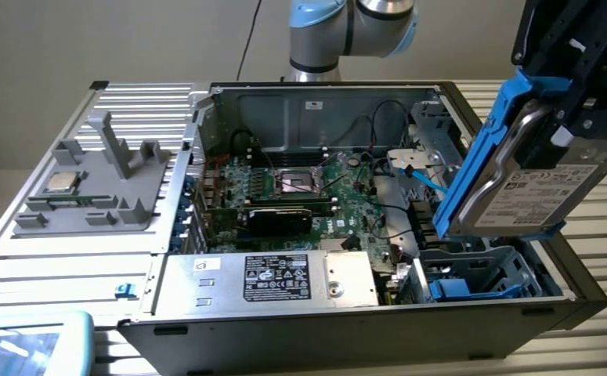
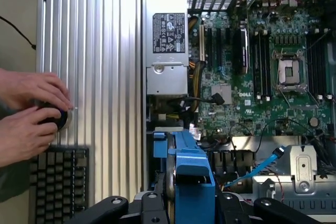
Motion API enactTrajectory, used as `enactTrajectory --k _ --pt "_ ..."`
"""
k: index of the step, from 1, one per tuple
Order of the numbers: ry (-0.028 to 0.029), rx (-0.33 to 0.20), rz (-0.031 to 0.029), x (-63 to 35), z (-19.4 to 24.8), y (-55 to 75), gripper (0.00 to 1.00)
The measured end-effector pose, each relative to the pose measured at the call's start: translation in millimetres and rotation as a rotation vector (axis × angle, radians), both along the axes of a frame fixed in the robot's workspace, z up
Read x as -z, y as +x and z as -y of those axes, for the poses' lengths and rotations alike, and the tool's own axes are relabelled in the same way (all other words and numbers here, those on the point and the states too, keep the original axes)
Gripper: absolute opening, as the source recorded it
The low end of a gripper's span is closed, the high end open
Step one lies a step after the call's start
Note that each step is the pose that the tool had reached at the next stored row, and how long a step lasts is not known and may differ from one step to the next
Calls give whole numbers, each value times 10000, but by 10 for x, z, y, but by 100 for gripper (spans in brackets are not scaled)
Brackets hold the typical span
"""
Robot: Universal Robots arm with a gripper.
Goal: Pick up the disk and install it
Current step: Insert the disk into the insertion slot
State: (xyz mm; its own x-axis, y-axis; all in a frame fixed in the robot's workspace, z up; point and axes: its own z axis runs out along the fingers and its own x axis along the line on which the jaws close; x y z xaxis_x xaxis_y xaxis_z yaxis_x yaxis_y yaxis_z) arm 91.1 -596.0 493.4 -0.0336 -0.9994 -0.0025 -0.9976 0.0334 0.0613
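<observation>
1. Exterior view: my end effector point(image 1: 569, 110) hangs at the upper part of the exterior view's right, clamped on the disk point(image 1: 533, 192).
2. I hold the disk off the ground and tilted. Its blue frame faces the exterior view's left and its white label faces the camera.
3. The disk's lower end sits just above the drive bay point(image 1: 481, 274), at the corner of the open computer case point(image 1: 334, 317) on the exterior view's right.
4. Inside the case lie the motherboard point(image 1: 314, 188) and a grey power supply point(image 1: 272, 278) with a black label. A light blue cable point(image 1: 428, 184) runs near the disk's lower end.
5. On the ribbed bench point(image 1: 74, 266) at the exterior view's left stands a grey holder point(image 1: 105, 196) with a small silver chip point(image 1: 61, 182) on it, well apart from the disk.
6. Wrist view: the black fingers of my end effector point(image 2: 191, 205) close on the disk's point(image 2: 191, 179) blue frame from both sides.
7. Past the disk I see the power supply point(image 2: 168, 40), the motherboard point(image 2: 247, 108) and its processor socket point(image 2: 291, 72).
8. Away from the case, one hand point(image 2: 31, 90) and another hand point(image 2: 23, 135) of a person rest on a dark round thing point(image 2: 55, 118), beside a keyboard point(image 2: 58, 182).
</observation>
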Motion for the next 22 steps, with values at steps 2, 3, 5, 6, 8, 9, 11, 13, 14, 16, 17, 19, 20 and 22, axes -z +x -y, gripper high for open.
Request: enactTrajectory --k 2,3,5,6,8,9,11,13,14,16,17,19,20,22 --pt "-3 17 -3 27 0 18 37" --pt "-3 32 -6 41 0 24 37" --pt "-5 59 -15 69 0 37 37" --pt "-5 71 -20 82 0 42 37" --pt "-9 101 -30 107 0 52 37" --pt "-11 120 -34 119 0 55 37" --pt "-19 161 -40 145 0 59 37" --pt "-26 184 -44 172 1 61 37" --pt "-28 189 -45 186 1 61 37" --pt "-38 191 -47 211 1 62 37" --pt "-39 191 -47 214 1 62 37" --pt "-88 191 -47 223 0 62 37" --pt "-166 191 -46 230 -1 62 37" --pt "-379 192 -44 240 -14 62 37"
